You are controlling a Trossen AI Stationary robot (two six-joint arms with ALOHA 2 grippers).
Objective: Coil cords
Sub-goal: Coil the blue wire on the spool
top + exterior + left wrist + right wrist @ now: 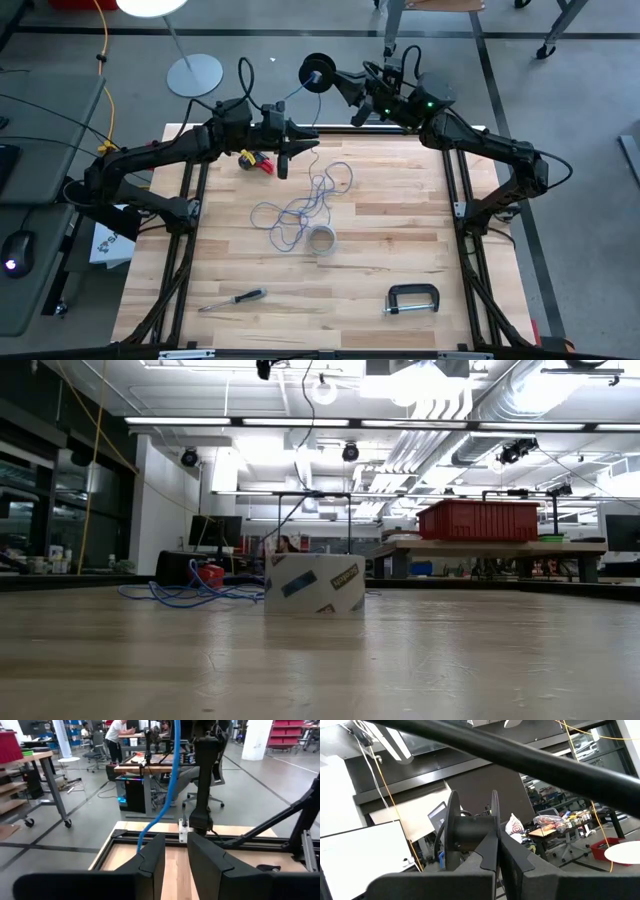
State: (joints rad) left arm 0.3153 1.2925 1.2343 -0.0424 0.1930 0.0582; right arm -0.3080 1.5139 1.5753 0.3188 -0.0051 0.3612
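High view: blue cord (300,210) loosely tangled

Tape roll (322,239), screwdriver (232,299), clamp (412,299)

Both arms are dark, jointed links; thick black cables loop along each; the right arm (470,140) carries small green lights, possibly status indicators; the fingers (150,857) are matte black wedges.

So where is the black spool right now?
In the high view the black spool is held off the table's far edge, clamped in the right gripper, with the blue cord running from it down to the tangle mid-table.
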